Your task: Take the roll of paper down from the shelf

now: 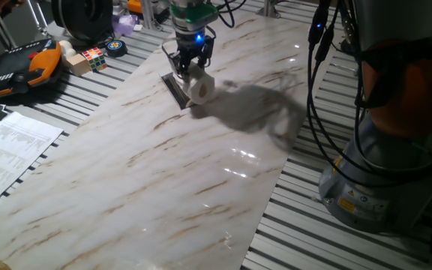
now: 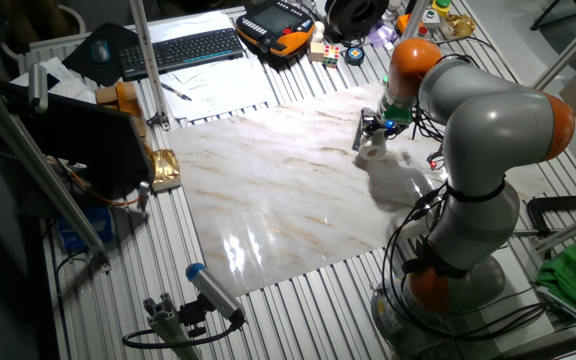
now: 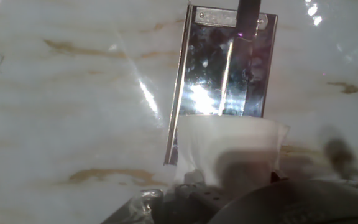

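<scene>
We judge the roll [image 1: 199, 88] light and squashy – pinch its sides gently beside the shelf [image 1: 175, 91] – the claw is about half open.

One fixed view looks low along my marble table [image 1: 201, 172]; the other fixed view stands high and far, opposite. My hand view looks straight down, close. All share the shelf [image 3: 225, 68].

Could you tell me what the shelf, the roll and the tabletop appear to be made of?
The shelf looks like polished metal or a glossy plate: in the hand view it mirrors light and shows bright glints. The roll of paper looks like soft matte white tissue, with a ragged edge. The tabletop looks like a glossy marble-patterned sheet, probably printed rather than stone, with brown veins and glare.
</scene>
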`<state>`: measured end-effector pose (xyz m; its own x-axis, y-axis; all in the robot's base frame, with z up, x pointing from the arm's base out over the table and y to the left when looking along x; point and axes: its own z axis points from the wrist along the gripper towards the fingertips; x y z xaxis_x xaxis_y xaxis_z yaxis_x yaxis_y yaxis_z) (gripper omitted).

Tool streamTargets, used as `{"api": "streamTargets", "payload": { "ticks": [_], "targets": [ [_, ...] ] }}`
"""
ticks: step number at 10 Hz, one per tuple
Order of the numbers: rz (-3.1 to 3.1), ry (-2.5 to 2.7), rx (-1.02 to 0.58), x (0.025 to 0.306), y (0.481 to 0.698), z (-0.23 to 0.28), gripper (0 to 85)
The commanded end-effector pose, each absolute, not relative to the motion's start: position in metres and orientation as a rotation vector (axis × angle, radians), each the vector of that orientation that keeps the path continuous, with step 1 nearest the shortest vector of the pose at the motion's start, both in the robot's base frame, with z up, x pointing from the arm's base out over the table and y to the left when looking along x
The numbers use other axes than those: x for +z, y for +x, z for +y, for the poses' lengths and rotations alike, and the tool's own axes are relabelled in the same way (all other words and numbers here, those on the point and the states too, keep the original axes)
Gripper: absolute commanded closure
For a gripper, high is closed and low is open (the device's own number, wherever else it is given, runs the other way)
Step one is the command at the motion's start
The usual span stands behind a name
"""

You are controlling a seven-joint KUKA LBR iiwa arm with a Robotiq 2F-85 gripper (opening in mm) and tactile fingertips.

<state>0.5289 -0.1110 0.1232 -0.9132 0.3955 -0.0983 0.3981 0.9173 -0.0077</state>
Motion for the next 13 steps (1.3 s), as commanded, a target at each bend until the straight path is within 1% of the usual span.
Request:
{"api": "streamTargets", "payload": {
  "ticks": [1, 4, 9, 13],
  "targets": [
    [2.98, 0.605, -0.042, 0.123, 0.529, -0.111, 40.3],
    [2.996, 0.595, -0.035, 0.124, 0.526, -0.11, 39.0],
    [2.991, 0.638, -0.018, 0.121, 0.504, -0.1, 37.7],
    [2.985, 0.668, -0.017, 0.119, 0.501, -0.084, 37.3]
  ]
}}
